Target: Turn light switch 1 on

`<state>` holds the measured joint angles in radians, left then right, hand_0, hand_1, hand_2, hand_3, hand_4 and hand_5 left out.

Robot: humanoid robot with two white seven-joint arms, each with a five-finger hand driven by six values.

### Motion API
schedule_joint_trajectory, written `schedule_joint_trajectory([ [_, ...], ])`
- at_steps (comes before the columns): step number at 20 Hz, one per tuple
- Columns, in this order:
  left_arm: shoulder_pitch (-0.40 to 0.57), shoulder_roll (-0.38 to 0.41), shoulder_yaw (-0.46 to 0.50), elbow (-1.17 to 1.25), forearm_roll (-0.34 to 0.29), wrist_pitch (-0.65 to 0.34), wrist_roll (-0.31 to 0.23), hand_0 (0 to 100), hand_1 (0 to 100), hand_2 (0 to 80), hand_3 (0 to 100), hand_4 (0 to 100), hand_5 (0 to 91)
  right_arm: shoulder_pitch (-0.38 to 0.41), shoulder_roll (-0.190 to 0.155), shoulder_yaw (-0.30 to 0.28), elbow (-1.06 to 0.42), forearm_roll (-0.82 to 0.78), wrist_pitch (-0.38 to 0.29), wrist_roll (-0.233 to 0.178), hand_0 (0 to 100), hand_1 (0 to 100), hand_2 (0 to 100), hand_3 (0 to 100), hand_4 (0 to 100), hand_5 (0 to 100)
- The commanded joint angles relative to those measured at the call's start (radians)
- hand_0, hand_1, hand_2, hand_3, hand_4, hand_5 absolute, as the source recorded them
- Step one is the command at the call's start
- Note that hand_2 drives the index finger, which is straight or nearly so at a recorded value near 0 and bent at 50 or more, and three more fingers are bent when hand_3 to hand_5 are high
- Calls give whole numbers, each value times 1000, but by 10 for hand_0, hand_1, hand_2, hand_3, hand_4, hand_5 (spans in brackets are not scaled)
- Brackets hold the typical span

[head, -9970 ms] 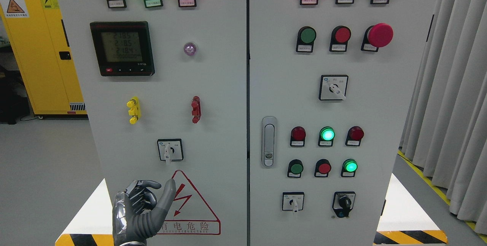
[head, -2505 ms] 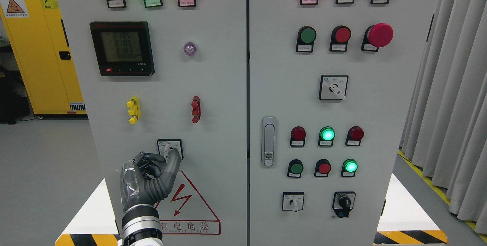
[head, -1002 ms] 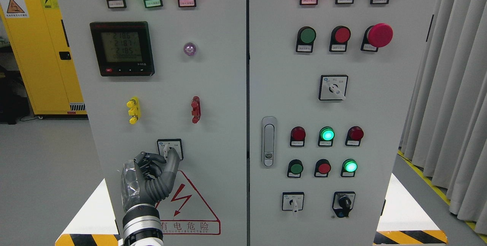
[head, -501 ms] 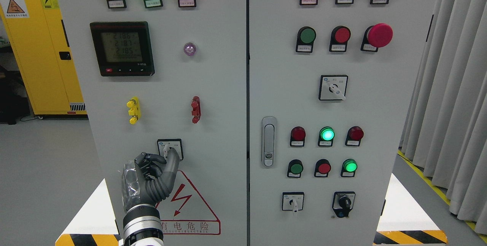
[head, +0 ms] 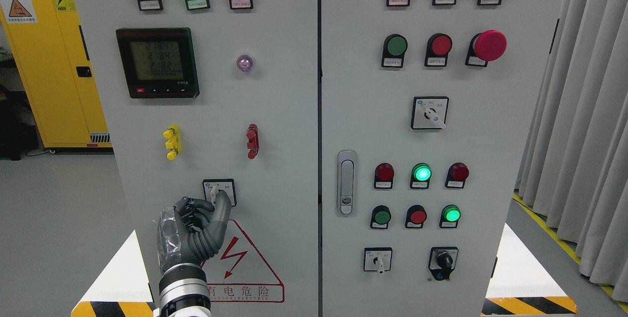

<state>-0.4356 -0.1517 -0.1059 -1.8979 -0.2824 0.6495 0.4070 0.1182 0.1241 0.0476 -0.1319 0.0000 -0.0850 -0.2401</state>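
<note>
The dark fingers of the left hand are curled in, and the thumb sticks up so its tip touches the small white knob of the light switch. A fingertip sits on the other side of the knob, so the hand pinches it between thumb and finger. The switch is a little square plate low on the left door of the big grey cabinet, just above a red triangle warning sign with a lightning bolt. The hand's silver wrist comes up from the bottom edge of the picture, left of the middle. Higher on the same door are a yellow clip and a red clip, then a black meter screen with numbers, and at the top three glowing lamps: orange, green and red. The right door has a grey door handle, more round buttons and lamps, a big red mushroom button, and three more turn switches. A yellow locker stands far off on the left, and grey curtains hang on the right.
</note>
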Motion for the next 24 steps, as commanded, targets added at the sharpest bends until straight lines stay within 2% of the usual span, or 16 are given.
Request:
schedule_joint_trajectory([
  [1,0,0,0,0,0,-8,1,666,586,672,996,909,845,0,0,0,0,-29,1,-1,0,500,40,0,0,0],
  [24,-5,0,0,2,12,-10,0,724,573,669,995,909,844,1,0,0,0,-29,1,-1,0,500,40,0,0,0],
])
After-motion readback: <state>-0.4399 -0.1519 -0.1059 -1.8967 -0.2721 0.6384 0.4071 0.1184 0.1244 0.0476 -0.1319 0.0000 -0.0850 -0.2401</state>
